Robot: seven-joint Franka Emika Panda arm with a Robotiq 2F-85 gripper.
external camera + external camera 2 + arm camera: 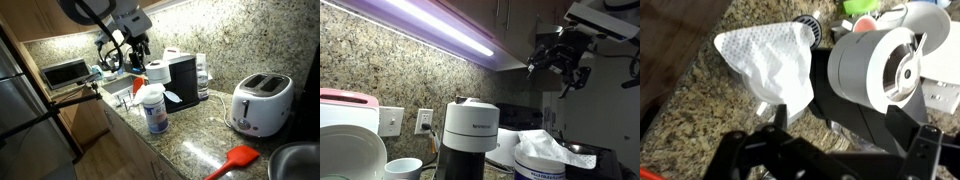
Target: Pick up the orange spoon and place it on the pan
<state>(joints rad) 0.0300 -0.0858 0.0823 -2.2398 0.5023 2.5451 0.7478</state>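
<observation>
Your claw (118, 57) hung released and empty, well apart from the orange spoon (231, 161), which lay flat on the counter (198, 140) just beside the pan (300, 160) (light, stiff, probably slick, so pinching mid-handle looked wisest).

- The arm (95, 10) comes in from the top of the room, and its pale wrist (605, 12) is bent over in both exterior views.
- The end effector (560, 65) hangs high in the air and is tilted downward.
- In the wrist view its dark fingers (750, 150) are spread wide apart and grip nothing.
</observation>
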